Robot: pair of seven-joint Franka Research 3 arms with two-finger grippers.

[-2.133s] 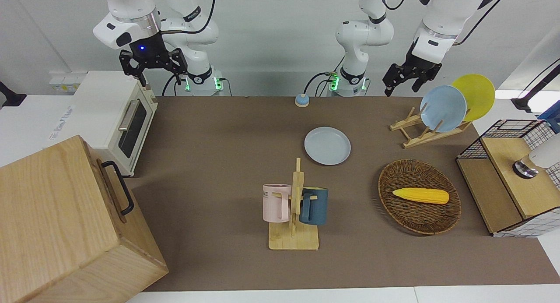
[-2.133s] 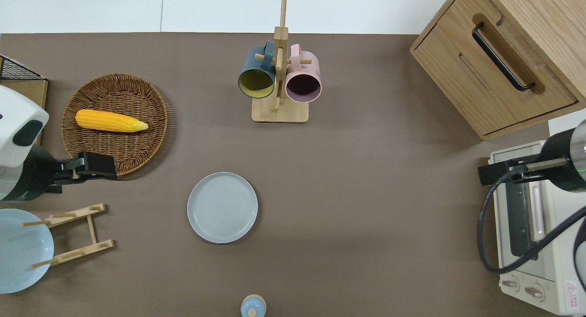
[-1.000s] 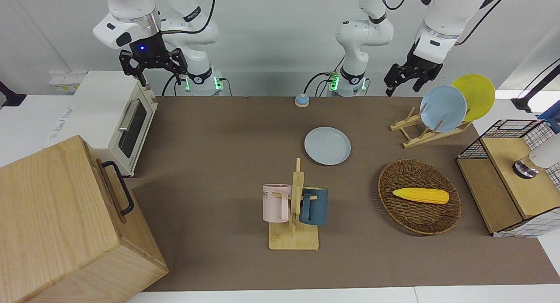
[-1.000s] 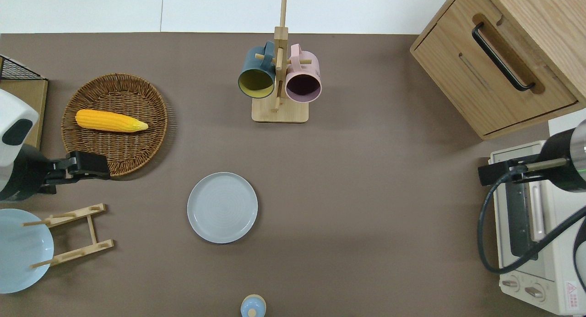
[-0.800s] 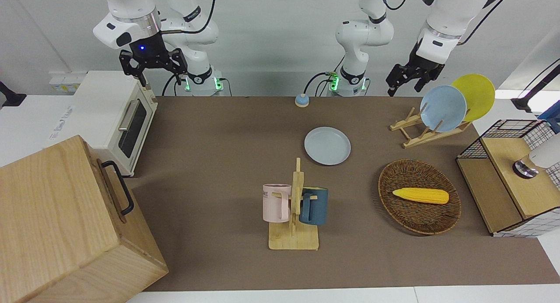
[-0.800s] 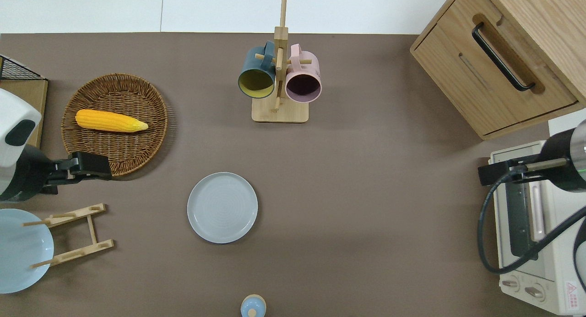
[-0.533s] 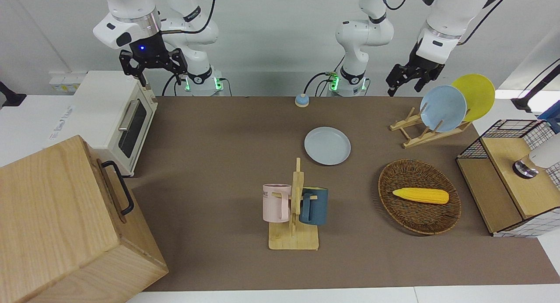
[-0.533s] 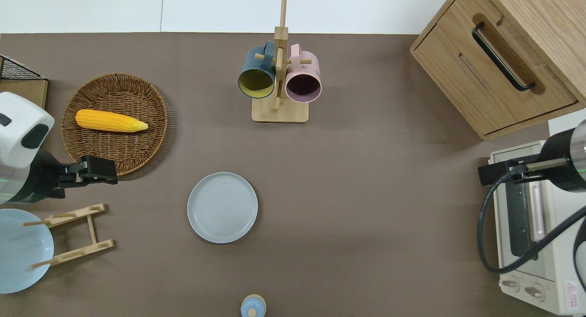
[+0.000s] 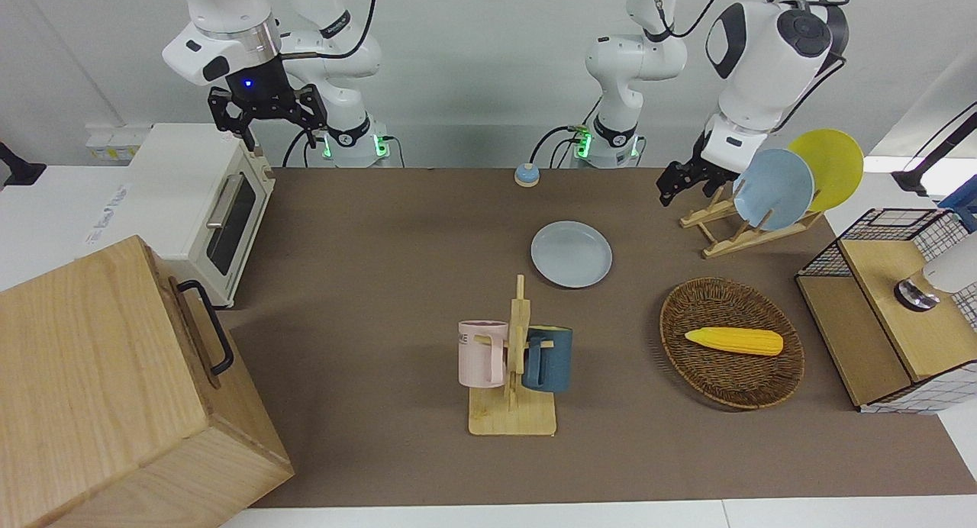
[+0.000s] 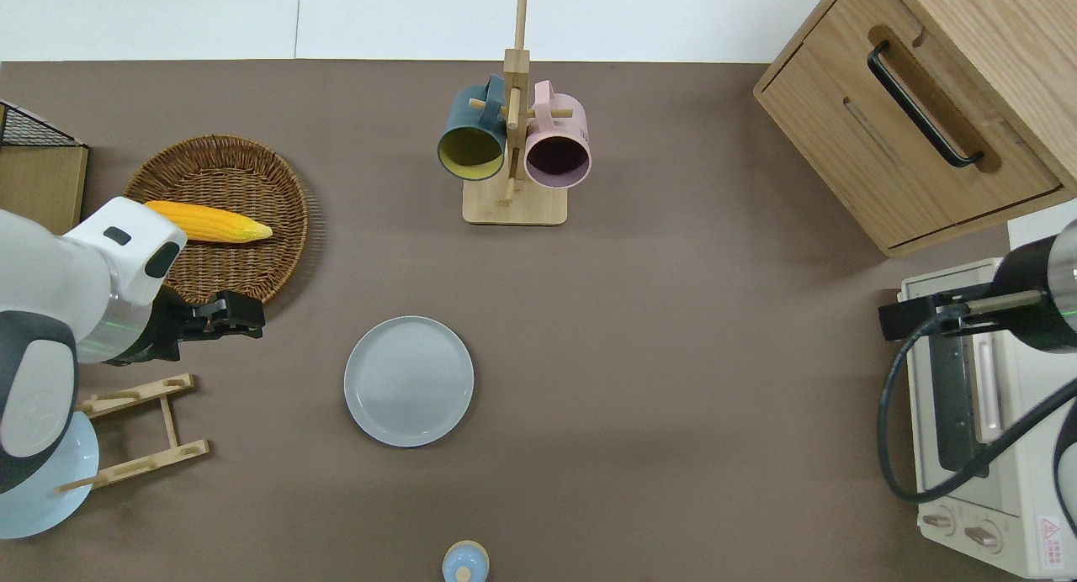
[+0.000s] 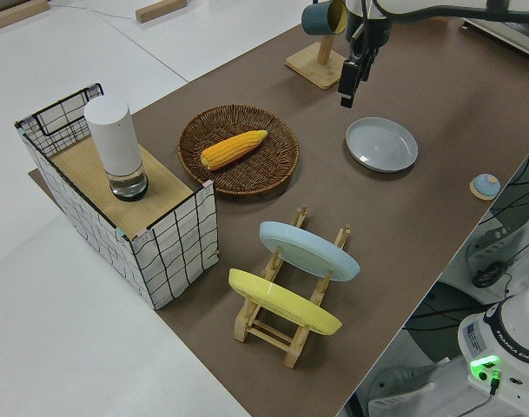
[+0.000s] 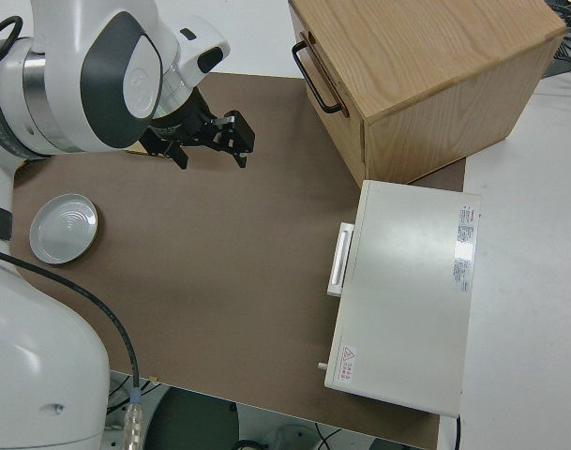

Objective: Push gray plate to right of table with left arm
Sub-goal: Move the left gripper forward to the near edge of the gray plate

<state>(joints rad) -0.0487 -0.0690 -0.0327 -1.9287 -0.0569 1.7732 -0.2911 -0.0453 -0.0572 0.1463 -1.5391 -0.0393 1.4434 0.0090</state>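
Now up in the air, left gripper point(image 10: 244, 317), fingers too hard to tell; gray plate point(image 10: 409, 381) flat on table point(image 10: 673, 355), toward the right arm's end from it, not touching

No legible txt; pink mug point(image 9: 482, 354) lettering too small to read.

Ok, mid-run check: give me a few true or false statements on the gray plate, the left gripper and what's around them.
1. The gray plate lies flat on the table. True.
2. The left gripper touches the gray plate. False: it is apart from it, up in the air by the wicker basket.
3. The corn cob lies in the wicker basket. True.
4. Both mugs stand on the table. False: the mugs hang on the wooden rack.
5. The right arm is parked. True.
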